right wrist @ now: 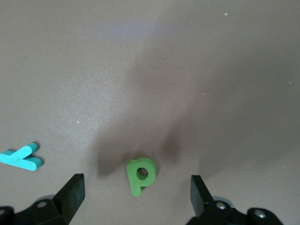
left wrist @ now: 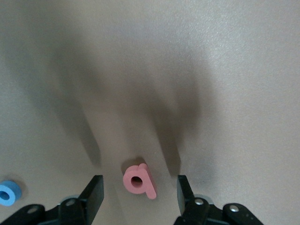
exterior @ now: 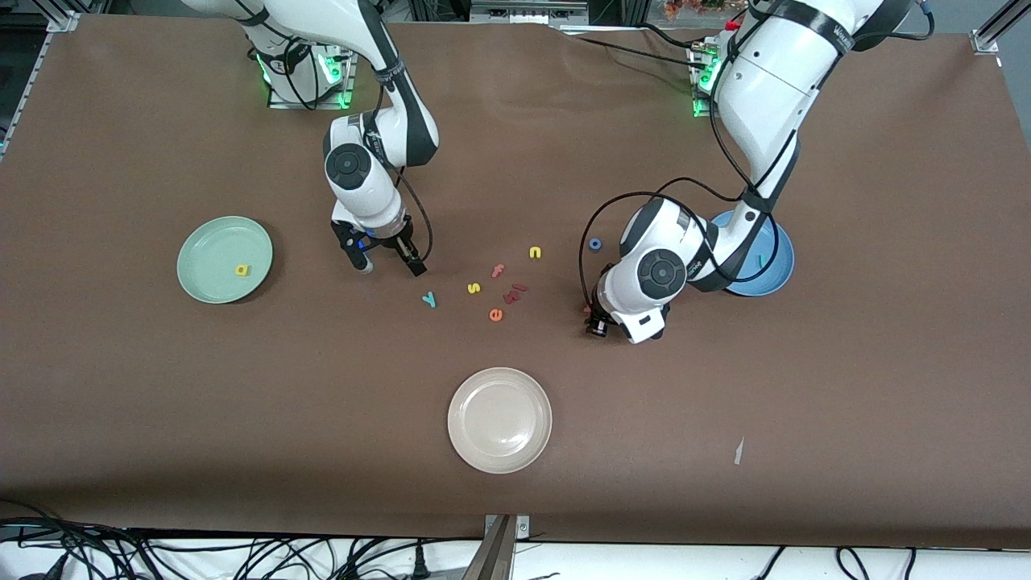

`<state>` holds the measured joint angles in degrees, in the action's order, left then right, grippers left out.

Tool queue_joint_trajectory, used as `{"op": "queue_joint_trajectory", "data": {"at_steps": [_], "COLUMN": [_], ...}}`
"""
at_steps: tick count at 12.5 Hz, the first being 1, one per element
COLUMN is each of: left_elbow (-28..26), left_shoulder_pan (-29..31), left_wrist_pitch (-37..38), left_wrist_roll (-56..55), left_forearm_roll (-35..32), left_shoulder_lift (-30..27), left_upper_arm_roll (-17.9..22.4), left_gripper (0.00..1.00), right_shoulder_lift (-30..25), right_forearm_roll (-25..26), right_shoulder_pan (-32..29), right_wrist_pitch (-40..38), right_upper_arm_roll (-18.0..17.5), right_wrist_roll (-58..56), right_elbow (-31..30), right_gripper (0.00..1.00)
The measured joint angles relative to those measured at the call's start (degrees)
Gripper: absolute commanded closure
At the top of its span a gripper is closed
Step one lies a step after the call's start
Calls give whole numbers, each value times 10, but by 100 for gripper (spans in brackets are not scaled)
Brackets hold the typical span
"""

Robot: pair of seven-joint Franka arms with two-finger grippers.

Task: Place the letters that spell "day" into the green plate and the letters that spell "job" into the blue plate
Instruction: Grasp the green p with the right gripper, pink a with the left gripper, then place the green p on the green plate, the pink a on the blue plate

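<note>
Left gripper (left wrist: 138,194): fingers apart, straddling the pinkish-red foam "b" (left wrist: 139,180) on the desk; centre it before squeezing.
Right gripper (right wrist: 136,192): spread wide around the dark green foam "d" (right wrist: 140,175).

Matt brown table covering (exterior: 161,387); soft, matt foam pink "b" (left wrist: 138,180) and green "d" (right wrist: 140,175); glossy, smooth cream-white plate (exterior: 499,419).

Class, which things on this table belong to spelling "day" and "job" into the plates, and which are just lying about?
Belongs: green plate, yellow a in it, green d under right gripper, teal y, blue plate, blue o, pink b under left gripper.
Lying about: cream plate, yellow s, yellow n, orange e, pink f.
</note>
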<state>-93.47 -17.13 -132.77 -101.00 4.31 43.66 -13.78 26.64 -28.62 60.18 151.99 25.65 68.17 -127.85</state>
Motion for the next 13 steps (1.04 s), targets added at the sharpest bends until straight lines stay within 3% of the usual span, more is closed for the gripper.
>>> {"op": "queue_joint_trajectory", "data": {"at_steps": [3,4,5,6,8,10,13], "left_elbow": [-9,-9,-9,-9,-9,-9,1], "left_shoulder_pan": [-1,-1,-1,-1,-1,1,16], "left_wrist_pitch": [-25,-27,-28,-31,-31,-28,41], "left_wrist_roll": [0,0,0,0,0,0,0], "left_forearm_roll": [0,0,0,0,0,0,-70], "left_shoulder_lift": [3,3,3,3,3,2,-11], "left_upper_arm_roll": [0,0,0,0,0,1,7], "left_gripper": [68,85,96,100,100,100,100], "right_shoulder_lift": [0,0,0,0,2,5,3], "right_forearm_roll": [0,0,0,0,0,0,0], "right_shoulder_pan": [0,0,0,0,0,0,0], "right_wrist_pitch": [7,9,9,10,12,17,22], "right_upper_arm_roll": [-1,-1,-1,-1,-7,-12,-12], "right_wrist_roll": [0,0,0,0,-1,-3,-17], "right_elbow": [-7,-9,-9,-10,-14,-14,-13], "right_gripper": [13,16,18,23,31,48,84]}}
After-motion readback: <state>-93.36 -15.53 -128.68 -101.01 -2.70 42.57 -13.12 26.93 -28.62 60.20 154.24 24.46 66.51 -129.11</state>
